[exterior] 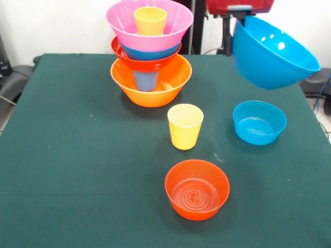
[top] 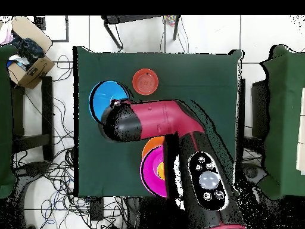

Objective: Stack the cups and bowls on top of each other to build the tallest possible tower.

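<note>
Green cloth covers the table (exterior: 77,155), and the tower (exterior: 150,51) stands in the upper centre of the front view. Its base is the big orange bowl (exterior: 151,82), inside which a blue cup (exterior: 146,80) stands. Above that sit a red-orange bowl (exterior: 145,61), a blue bowl (exterior: 150,51) and the big pink bowl (exterior: 150,23), with a yellow-orange cup (exterior: 150,20) upright in the pink bowl. At the upper right of the front view, a large blue bowl (exterior: 274,51) hangs tilted in the air, clear of the cloth, directly below the red arm housing (exterior: 240,6). The gripper itself is mostly hidden behind this bowl, but it is holding it. Below the raised bowl, at centre right, a smaller blue bowl (exterior: 259,122) rests upright on the cloth. A yellow cup (exterior: 185,125) stands upright at frame centre, apart from the tower. A second red-orange bowl (exterior: 197,189) sits upright in the lower centre, just below the yellow cup and not touching it. In the overhead view, the red and black arm (top: 161,119) reaches across the table toward the left and covers part of the tower's pink rim (top: 153,170). A cardboard box (top: 30,62) sits off the table at upper left.
</note>
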